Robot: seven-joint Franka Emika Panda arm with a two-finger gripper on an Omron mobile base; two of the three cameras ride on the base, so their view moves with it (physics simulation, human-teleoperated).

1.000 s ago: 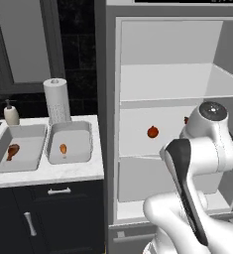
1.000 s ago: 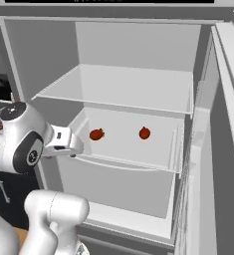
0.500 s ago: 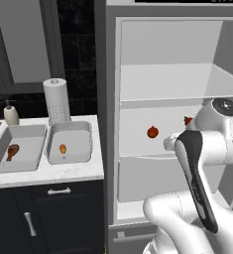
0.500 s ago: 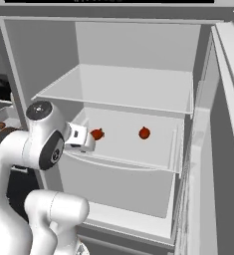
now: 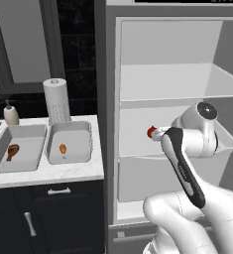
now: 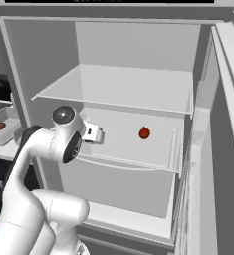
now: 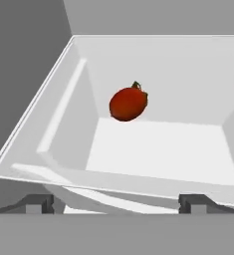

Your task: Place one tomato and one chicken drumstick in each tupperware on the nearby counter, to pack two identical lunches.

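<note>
Since each lunch needs both foods, stock reads left to right in the left base view: two light-grey rectangular shallow tupperware tubs on the white marbled stone counter (image 5: 48,173) at lower left. The left tub (image 5: 19,147) holds a brown chicken drumstick (image 5: 11,151); the right tub (image 5: 70,143) holds another drumstick (image 5: 63,148). No tomato lies in either. Right of centre, a round red tomato (image 7: 128,103) sits in the pale-grey fridge drawer (image 7: 54,119); a second (image 6: 144,133) lies further right. The two-finger claw (image 7: 116,201), jaws spread wide and empty, hovers at the drawer's rim, apparently lined up on the nearer tomato.
</note>
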